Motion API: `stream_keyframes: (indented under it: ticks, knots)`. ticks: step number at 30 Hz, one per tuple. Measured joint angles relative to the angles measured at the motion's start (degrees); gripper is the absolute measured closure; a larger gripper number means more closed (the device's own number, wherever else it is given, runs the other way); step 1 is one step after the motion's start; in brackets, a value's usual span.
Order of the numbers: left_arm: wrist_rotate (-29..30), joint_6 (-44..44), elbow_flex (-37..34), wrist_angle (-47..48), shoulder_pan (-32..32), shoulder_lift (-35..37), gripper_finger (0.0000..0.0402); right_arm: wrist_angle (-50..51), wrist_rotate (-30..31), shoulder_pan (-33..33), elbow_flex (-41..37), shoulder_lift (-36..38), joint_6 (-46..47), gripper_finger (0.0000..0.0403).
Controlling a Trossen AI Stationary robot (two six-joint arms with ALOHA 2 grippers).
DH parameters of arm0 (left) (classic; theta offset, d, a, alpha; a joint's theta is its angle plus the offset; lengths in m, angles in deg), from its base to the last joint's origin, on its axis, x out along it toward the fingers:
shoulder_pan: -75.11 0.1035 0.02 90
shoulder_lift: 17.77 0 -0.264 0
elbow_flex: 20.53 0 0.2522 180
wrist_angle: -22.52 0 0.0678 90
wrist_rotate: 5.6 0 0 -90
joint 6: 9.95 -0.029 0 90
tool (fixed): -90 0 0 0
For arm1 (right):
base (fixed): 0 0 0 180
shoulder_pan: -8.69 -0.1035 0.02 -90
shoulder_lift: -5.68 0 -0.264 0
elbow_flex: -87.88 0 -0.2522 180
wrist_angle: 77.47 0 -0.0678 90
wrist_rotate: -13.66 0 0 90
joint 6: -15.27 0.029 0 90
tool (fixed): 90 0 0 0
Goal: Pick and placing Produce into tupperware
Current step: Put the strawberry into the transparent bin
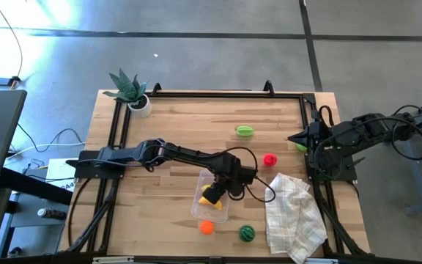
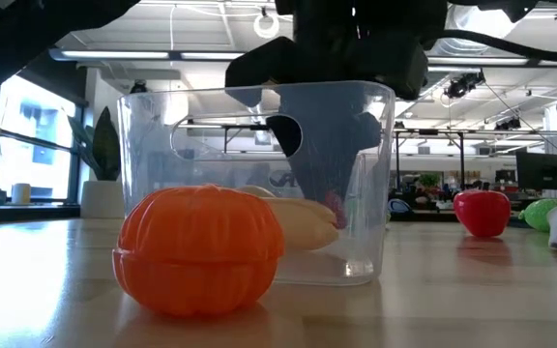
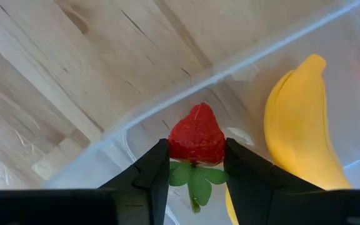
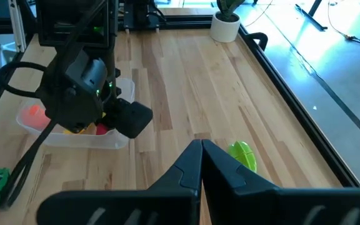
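Note:
A clear tupperware stands on the wooden table near the front, with a yellow banana lying in it. My left gripper reaches down into the tub, shut on a red strawberry beside the banana. On the table lie an orange pumpkin and a striped watermelon near the front, and a red fruit and a green one farther back. At the right edge my right gripper hovers shut and empty, above another green piece. My left gripper pinches the strawberry's wide leafy end between its two fingers, one on each side. The fingers come from above, pointing down into the tub. The strawberry's pointed tip faces down; whether it touches the tub's floor I cannot tell.
A white checked cloth lies crumpled at the front right. A spiky potted plant stands at the far left corner. A black rail frames the table. Bare wood lies between the tub and the far edge.

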Motion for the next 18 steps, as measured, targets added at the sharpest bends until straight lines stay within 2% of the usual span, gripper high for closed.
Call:
stream_keyframes:
  ticks: [18]
  knots:
    - [0.00, 0.96, 0.02, -1.79, 0.00, 0.00, 0.0277, 0.00, -0.01, -0.01, 0.01, 0.00, 0.00, 0.0403]
